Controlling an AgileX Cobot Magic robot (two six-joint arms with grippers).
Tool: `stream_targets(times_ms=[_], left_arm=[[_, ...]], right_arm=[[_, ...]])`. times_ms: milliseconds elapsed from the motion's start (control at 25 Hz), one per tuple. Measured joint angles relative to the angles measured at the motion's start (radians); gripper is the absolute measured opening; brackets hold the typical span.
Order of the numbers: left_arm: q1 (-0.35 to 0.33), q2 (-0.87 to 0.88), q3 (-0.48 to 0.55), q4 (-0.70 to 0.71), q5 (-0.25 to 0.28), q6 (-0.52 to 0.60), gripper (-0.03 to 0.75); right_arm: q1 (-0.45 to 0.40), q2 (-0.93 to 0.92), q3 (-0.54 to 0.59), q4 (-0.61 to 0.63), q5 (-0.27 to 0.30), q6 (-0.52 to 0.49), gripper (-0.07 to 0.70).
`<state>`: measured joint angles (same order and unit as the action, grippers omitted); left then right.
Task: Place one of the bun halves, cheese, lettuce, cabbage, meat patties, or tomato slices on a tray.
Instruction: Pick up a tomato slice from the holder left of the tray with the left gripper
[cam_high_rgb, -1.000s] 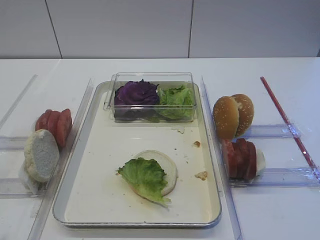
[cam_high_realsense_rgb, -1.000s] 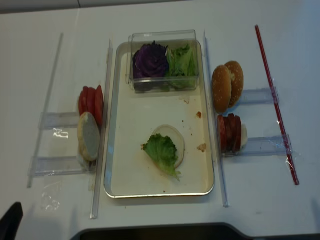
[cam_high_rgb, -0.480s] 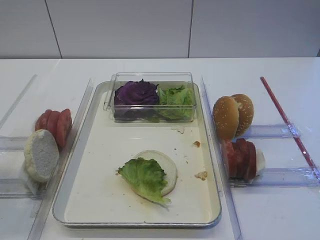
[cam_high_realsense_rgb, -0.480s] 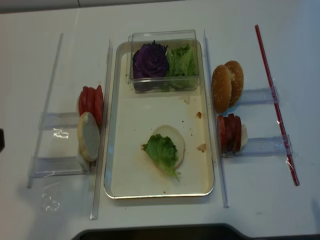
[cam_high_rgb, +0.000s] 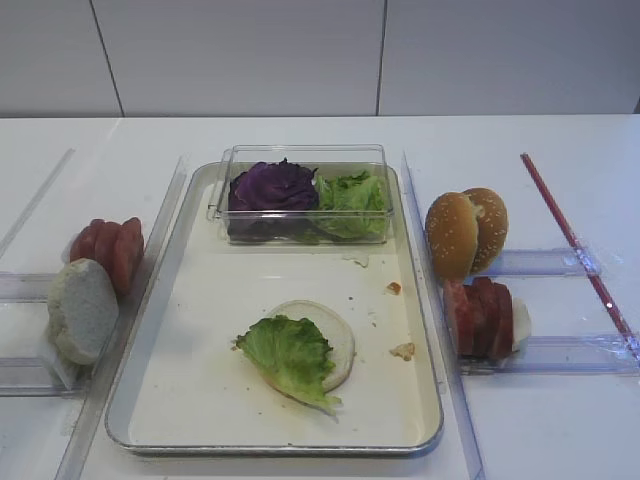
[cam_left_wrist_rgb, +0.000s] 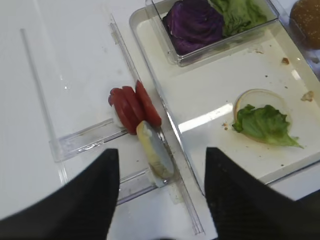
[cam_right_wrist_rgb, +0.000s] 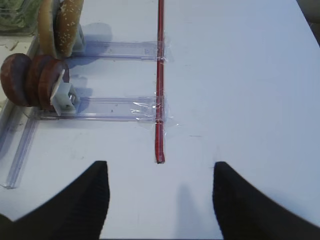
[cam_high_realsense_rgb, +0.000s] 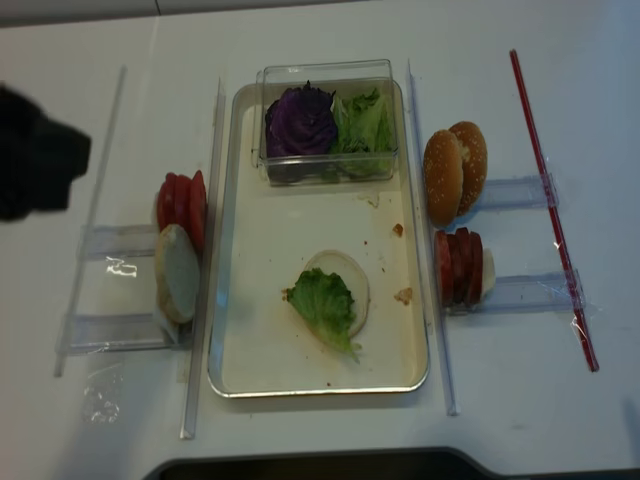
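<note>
- One arm, the left, now enters the realsense view; its pincer (cam_left_wrist_rgb: 162, 200) stands parted, empty, above the tomato slices (cam_left_wrist_rgb: 134, 104).
- Tray (cam_high_rgb: 190, 400) holds bun half (cam_high_rgb: 335, 330) and lettuce (cam_high_rgb: 290, 355).
- Right pincer (cam_right_wrist_rgb: 159, 195) open, idle.

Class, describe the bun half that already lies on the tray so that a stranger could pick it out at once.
Start at the big cream tray with the silvery rim. In its near half lies one pale bun half, flat-faced, partly covered by a lettuce leaf. It alone lies on the tray; the other buns stand outside, in clear rails.
</note>
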<state>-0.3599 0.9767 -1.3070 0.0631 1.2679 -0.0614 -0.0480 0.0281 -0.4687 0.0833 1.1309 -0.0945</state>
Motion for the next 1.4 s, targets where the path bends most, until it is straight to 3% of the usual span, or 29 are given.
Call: stream_targets(times_ms=[280,480,840,1400], left_arm=[[-0.004,0.224,-0.044,0.0,-0.006,-0.104,0.375],[-0.004,0.361,-0.044,0.0,-0.015,-0.119,0.375],[-0.004,0.499,-0.044,0.0,-0.121,-0.141,0.375],[-0.004,0.664,-0.044,0.043,-0.192,-0.164,0.375]], right_arm=[[0.0,0.0,0.0,0.0,0.0,0.0,0.489],[0.0,0.0,0.0,0.0,0.0,0.0,0.489],[0.0,0.0,0.0,0.0,0.0,0.0,0.489],[0.0,0.0,0.0,0.0,-0.002,0.0,0.489]])
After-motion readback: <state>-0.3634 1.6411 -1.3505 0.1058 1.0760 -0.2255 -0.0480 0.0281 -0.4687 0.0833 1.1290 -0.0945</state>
